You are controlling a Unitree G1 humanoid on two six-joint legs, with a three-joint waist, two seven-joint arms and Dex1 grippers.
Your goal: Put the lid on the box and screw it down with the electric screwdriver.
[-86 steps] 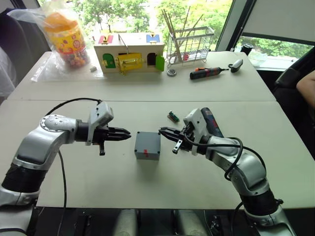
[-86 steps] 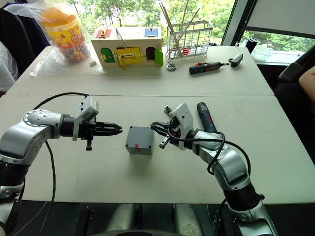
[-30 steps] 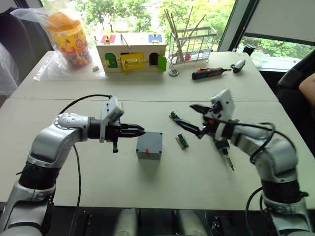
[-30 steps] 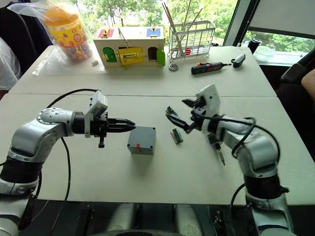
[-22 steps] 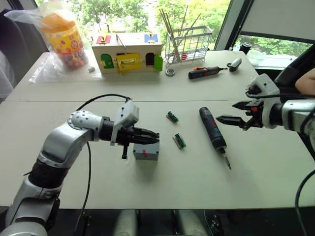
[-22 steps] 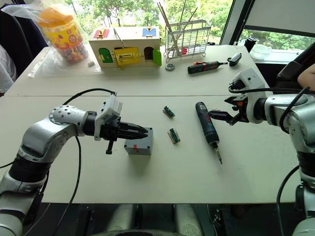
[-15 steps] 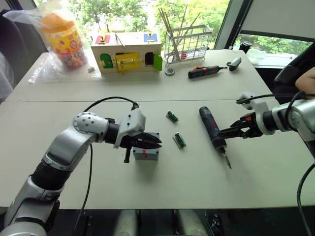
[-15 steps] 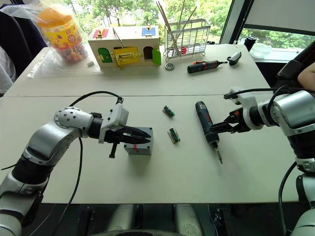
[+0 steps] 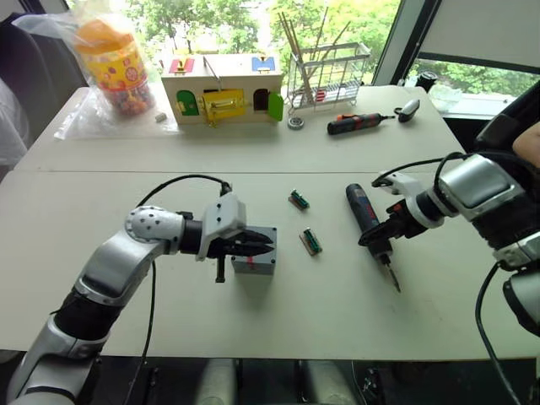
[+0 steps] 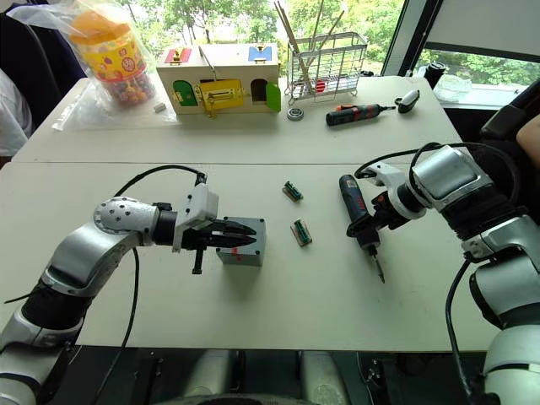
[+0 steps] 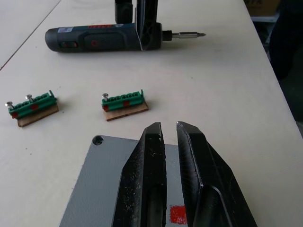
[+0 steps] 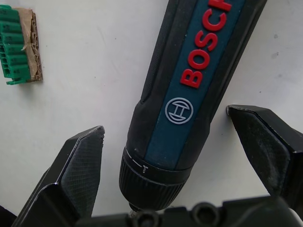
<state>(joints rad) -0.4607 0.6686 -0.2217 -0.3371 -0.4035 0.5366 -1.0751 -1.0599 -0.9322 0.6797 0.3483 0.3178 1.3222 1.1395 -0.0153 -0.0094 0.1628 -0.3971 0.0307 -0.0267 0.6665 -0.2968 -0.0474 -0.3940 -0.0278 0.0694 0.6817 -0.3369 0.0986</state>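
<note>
The grey box (image 9: pixel 254 266) sits at the table's middle with the flat grey lid (image 11: pixel 102 182) lying on its top, a screw hole showing at one corner. My left gripper (image 9: pixel 267 245) reaches in from the left, shut, its fingertips (image 11: pixel 154 142) over the lid with nothing between them. To the right, the electric screwdriver (image 9: pixel 364 218) lies on the table, its bit pointing toward me. My right gripper (image 12: pixel 165 120) is open and straddles the screwdriver's front end. Its fingers (image 12: pixel 81 165) stand clear on both sides of the barrel.
Two green terminal strips (image 9: pixel 298 200) (image 9: pixel 312 241) lie between box and screwdriver. At the back stand a wooden toy house (image 9: pixel 221 89), a wire rack (image 9: pixel 327 76), a slim black-and-orange screwdriver (image 9: pixel 359 124) and a bagged jar (image 9: pixel 114 63). A person's arm (image 9: pixel 529 135) shows at the right edge.
My right gripper swung out to the right, then came down open around the screwdriver's front end. My left gripper slid forward from beside the box to over its lid.
</note>
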